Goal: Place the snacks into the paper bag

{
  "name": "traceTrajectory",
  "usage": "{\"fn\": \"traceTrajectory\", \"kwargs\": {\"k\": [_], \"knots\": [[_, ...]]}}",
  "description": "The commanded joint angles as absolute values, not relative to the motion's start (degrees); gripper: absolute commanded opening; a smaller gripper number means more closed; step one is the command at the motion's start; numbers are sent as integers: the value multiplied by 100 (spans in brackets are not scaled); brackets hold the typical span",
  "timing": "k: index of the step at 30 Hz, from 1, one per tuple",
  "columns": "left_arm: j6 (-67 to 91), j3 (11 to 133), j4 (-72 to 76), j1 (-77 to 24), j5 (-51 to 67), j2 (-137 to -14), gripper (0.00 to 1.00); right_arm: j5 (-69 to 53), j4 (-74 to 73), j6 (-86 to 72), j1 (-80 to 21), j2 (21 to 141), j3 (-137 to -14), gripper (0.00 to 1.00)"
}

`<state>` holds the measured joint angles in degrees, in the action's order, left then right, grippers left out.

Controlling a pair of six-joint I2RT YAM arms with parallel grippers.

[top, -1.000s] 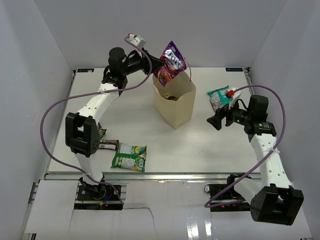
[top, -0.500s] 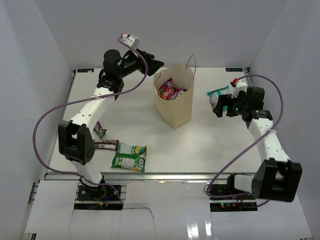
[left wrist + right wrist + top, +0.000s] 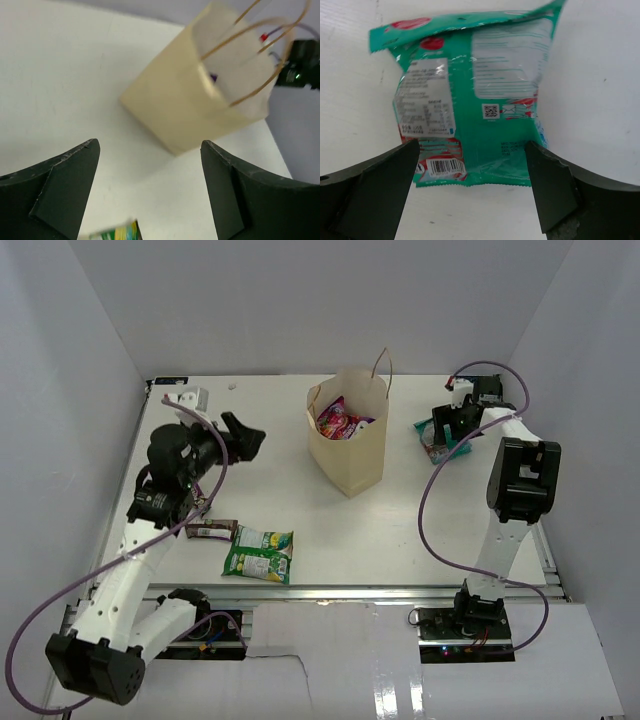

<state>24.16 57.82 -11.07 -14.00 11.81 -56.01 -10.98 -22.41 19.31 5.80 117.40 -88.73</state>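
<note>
A white table [image 3: 420, 530] fills the view from above, walled in by white panels. Two white-and-black robot arms rise from its near edge, the left arm [image 3: 130, 560] leaning over the left side and the right arm [image 3: 515, 490] reaching to the far right corner.

The paper bag [image 3: 350, 455] stands upright at the middle of the far half of the table, mouth open, with thin loop handles [image 3: 382, 365] sticking up. Inside it, near the top, lies a purple-pink candy pouch [image 3: 338, 422]. The left wrist camera looks down on the bag [image 3: 185, 107] from the side.

A green packet [image 3: 259, 553] lies flat near the front edge, left of centre and well apart from the bag. Its corner shows at the bottom of the left wrist view [image 3: 116, 233].

A teal-white packet [image 3: 430, 445] lies flat on the table to the right of the bag, near the far right corner. In the right wrist view [image 3: 470, 85] its printed back faces up.

A small brown bar [image 3: 210, 530] lies just left of the green packet.

The left gripper [image 3: 245, 435] hangs above the table left of the bag, pointing toward it. Its fingers are spread wide and empty [image 3: 149, 145].

The right gripper [image 3: 445, 430] sits over the teal-white packet with its fingers spread wide [image 3: 472, 145], one on each side of the packet's barcode end, gripping nothing.
</note>
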Motion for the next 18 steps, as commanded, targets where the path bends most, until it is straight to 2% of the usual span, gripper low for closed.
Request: {"fn": "traceTrajectory", "kwargs": {"k": [1,7,10,14,18], "knots": [[3049,4889,-2346,-1397,923,-4768,93,-1414,-2565,2609,729,12066,-9806,92],[3744,3886,-2821,-1398,765,-3605,93,-1433,-2478,2988,721,12419,-10002,93],[3919,3700,-2918,-1397,747,-3507,93,-1485,-2444,3356,721,12314,-9924,95],[3999,3639,-2979,-1406,809,-3629,93,-1679,-1655,4094,729,11804,-9379,94],[4025,3621,-3015,-1397,888,-3770,94,-1871,-1941,4428,782,12321,-10095,94]]}}
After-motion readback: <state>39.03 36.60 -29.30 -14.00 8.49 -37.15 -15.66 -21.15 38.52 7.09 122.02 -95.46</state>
